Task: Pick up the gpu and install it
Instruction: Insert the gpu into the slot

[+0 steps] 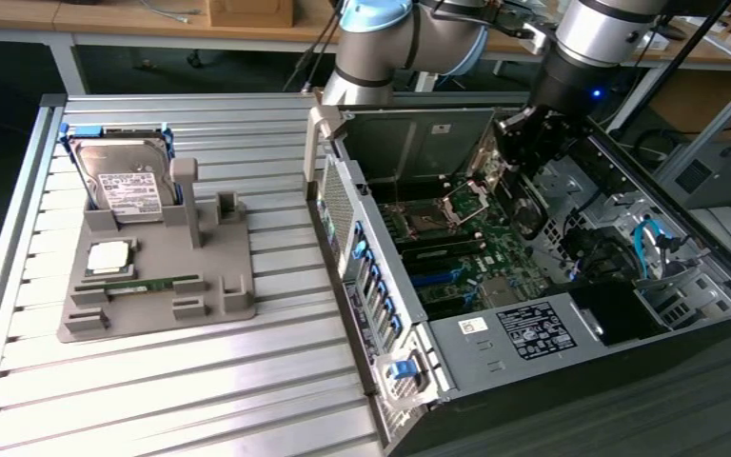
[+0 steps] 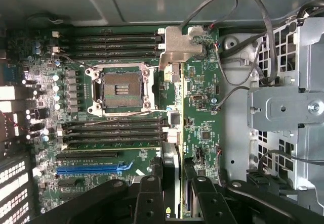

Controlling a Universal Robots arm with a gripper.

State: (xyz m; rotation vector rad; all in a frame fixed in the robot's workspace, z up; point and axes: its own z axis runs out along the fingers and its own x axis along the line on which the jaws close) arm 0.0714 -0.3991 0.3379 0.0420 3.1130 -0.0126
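Wrist view: jaws grip gpu (image 2: 172, 158) above motherboard (image 2: 116, 87); exterior view: hard drive (image 1: 130, 186) upright

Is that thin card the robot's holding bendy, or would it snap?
Probably stiff: the card runs straight, edge-on, between the fingers of the gripper. Its metal end plate likely adds a little weight. Being so thin, it may be fragile if bumped against the case.
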